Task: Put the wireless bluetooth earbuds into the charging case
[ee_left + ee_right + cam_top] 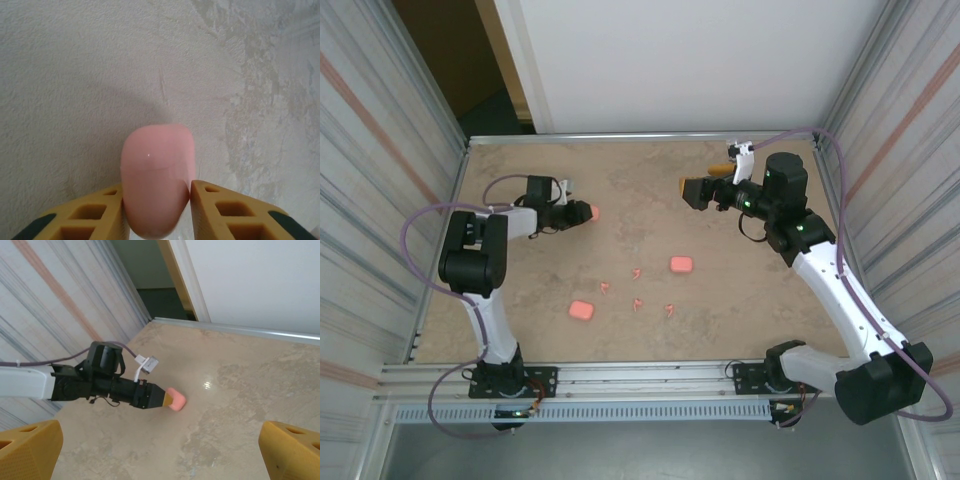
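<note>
A rounded pink charging case (156, 175) rests on the table between the yellow fingers (92, 212) of my left gripper (156, 200), and both fingers lie against its sides. From above, this case (591, 213) sits at the tip of the left gripper (578, 214) at the far left. Two more pink cases (681, 264) (581, 310) lie mid-table. Several tiny pink earbuds (637, 271) (605, 289) (669, 309) are scattered between them. My right gripper (688, 190) hangs open above the far right, its fingers (30, 445) wide apart and empty. It looks across at the left gripper (167, 400) and its case (177, 400).
Striped walls close in the table on the left (380, 150) and right (910, 120), with a white panel (700, 60) at the back. A rail (640, 375) runs along the near edge by the arm bases.
</note>
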Robot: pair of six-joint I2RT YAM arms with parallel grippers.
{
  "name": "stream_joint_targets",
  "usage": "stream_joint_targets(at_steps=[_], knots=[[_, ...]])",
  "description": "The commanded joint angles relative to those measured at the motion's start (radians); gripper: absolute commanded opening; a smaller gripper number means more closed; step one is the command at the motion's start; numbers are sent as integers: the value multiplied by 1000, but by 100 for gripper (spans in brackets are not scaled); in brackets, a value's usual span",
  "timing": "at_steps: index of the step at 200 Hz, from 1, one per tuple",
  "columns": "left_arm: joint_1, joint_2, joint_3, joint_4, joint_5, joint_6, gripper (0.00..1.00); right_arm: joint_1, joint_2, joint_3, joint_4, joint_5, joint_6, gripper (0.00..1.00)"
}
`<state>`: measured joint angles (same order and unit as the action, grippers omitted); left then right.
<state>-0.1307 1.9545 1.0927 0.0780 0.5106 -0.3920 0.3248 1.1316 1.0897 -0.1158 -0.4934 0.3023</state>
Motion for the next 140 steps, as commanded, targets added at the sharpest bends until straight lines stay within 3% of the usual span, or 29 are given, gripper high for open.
stream_joint_targets(at_steps=[1,96,140], knots=[[9,-2,-1,-29,-33,22,37,-6,-9,1,-5,6,-20,99],[43,-103,-34,-34,17,35,49,8,-55,-9,-51,35,-32,99],[52,-246,-84,-8,33,26,51,103,-78,-24,-85,106,-147,99]])
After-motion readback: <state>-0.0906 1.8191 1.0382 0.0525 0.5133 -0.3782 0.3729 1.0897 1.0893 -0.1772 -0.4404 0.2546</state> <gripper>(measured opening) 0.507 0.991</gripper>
